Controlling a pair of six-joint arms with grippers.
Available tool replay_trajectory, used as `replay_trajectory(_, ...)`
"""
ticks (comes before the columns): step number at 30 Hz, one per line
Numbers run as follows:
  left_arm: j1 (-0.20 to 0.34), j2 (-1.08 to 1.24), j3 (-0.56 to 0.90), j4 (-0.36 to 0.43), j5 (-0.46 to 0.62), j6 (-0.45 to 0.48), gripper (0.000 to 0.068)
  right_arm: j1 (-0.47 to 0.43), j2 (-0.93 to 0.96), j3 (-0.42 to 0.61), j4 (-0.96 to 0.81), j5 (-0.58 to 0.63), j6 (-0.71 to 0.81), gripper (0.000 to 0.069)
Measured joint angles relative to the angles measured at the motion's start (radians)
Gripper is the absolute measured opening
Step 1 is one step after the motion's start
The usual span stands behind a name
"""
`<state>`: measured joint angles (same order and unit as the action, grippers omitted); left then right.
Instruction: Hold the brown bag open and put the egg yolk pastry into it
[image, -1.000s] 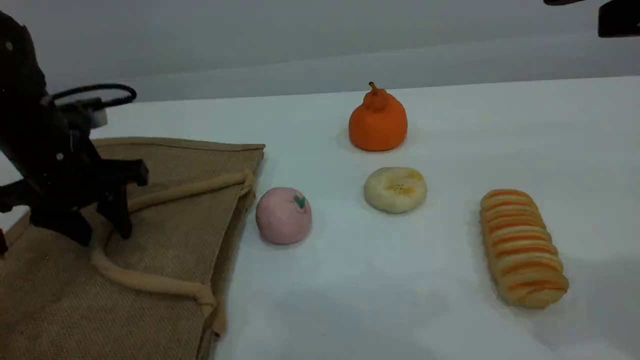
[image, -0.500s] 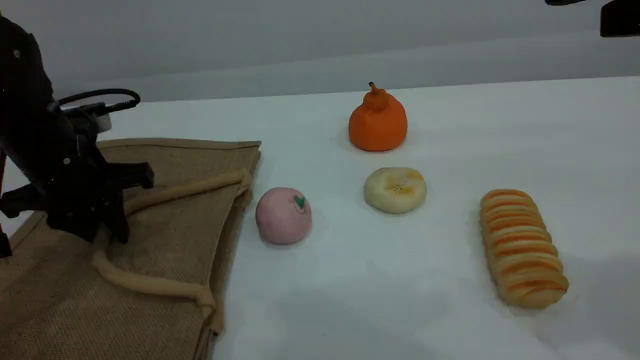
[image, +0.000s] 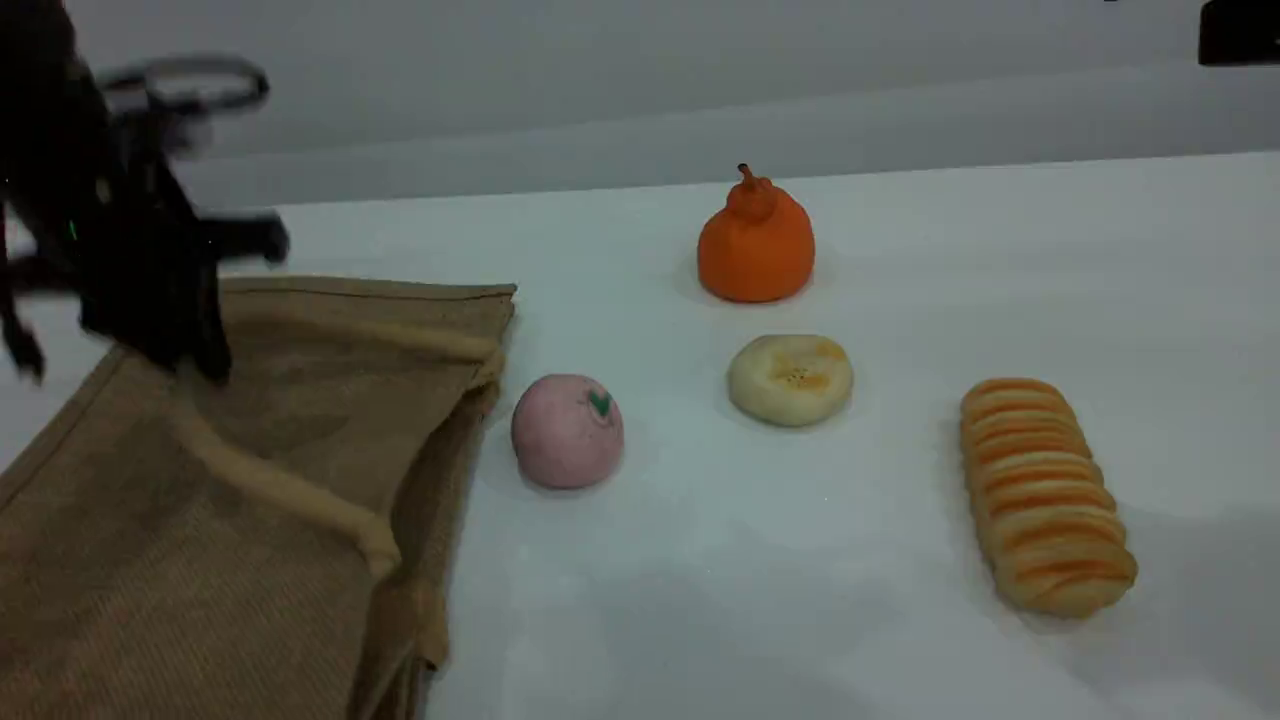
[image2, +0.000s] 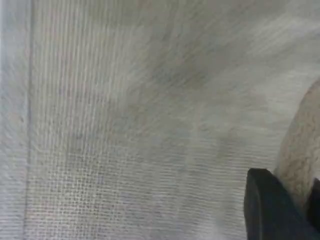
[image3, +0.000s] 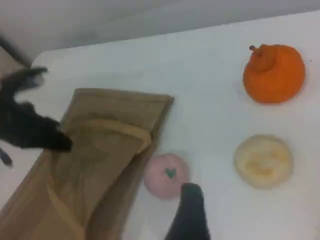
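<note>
On the white table (image: 900, 250), left fingers (image: 205, 360) pinch the brown bag's (image: 200, 560) handle (image: 290, 495); right fingers gape.

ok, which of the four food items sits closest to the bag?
The pink ball with the green mark: it lies just off the brown bag's right edge; the pastry, orange pear shape and striped bread are farther right.
</note>
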<state>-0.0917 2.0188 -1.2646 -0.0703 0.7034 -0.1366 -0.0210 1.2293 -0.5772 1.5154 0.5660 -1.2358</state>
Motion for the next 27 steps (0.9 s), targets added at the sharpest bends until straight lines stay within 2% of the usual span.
replay_trajectory(6, -0.001, -0.116, -0.151, -0.070, 0.168, 0.137, 0.0088, 0.001, 0.000, 0.000, 0.040, -0.013, -0.007, 0.0531)
replay_trajectory(11, -0.001, -0.200, -0.257, -0.071, 0.296, 0.189, 0.0088, 0.001, 0.014, 0.000, 0.046, -0.033, -0.011, 0.0531)
replay_trajectory(19, -0.001, -0.265, -0.363, -0.171, 0.462, 0.333, 0.0088, 0.002, 0.138, -0.001, 0.199, -0.021, -0.169, 0.0531)
replay_trajectory(22, -0.001, -0.276, -0.401, -0.171, 0.517, 0.341, 0.0088, 0.002, 0.199, -0.004, 0.230, 0.020, -0.242, 0.0531)
replay_trajectory(27, -0.001, -0.279, -0.417, -0.186, 0.519, 0.343, 0.0088, 0.002, 0.323, -0.054, 0.229, 0.054, -0.299, 0.0531)
